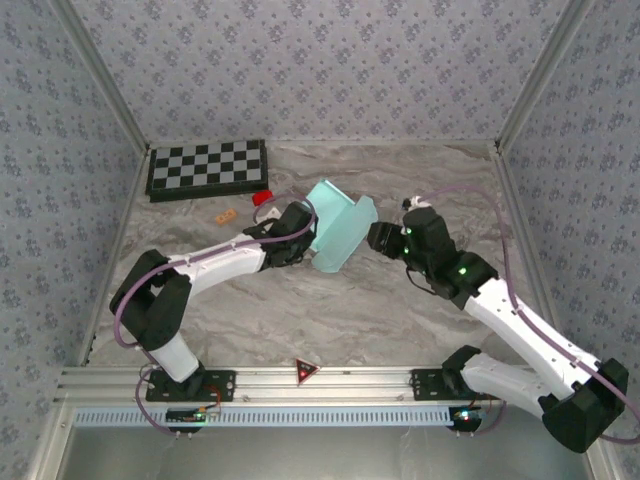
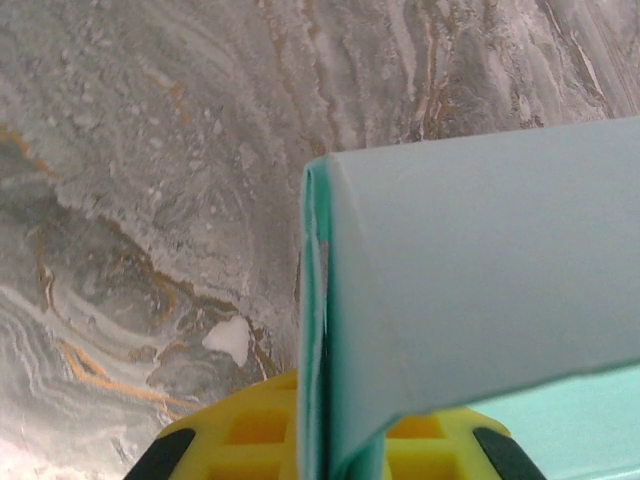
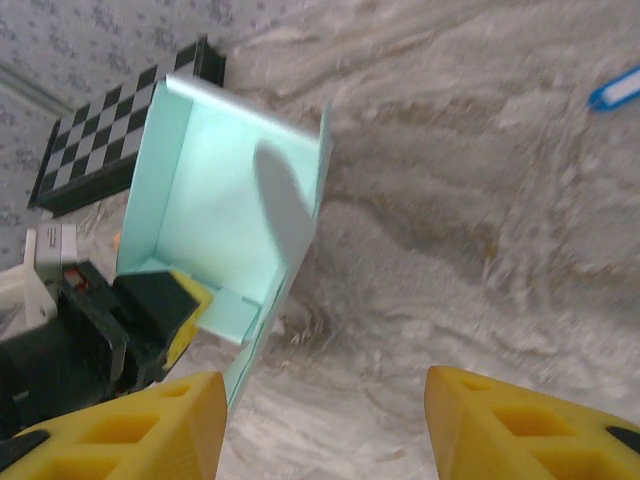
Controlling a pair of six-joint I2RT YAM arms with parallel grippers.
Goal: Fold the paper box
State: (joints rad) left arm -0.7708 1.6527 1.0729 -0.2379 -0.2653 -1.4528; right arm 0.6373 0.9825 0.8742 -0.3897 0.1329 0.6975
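Left gripper [image 1: 308, 243] is pinched tight on the near-left edge of the pale cyan card paper box [image 1: 338, 225]; the left wrist view has the thin card edge sandwiched right between the yellow fingers. Right gripper [image 3: 320, 420] hangs just to the right of the box, jaws roughly half apart with nothing in them, looking straight into the open inside.

Now the layout, big to small. The grey marbled table [image 1: 350, 320] carries everything. At its far left lies the black-and-white checkerboard board [image 1: 208, 168], well clear of the action. The box sits mid-table between the two grippers, tilted up. Just left of it is the small red block [image 1: 262, 197].

As for progress, I'd call it about halfway. The sheet already reads as a shallow tray, with side walls standing up around a flat panel. It looks unclosed, though: the face is open, so tucking flaps and shutting it seem left to do.
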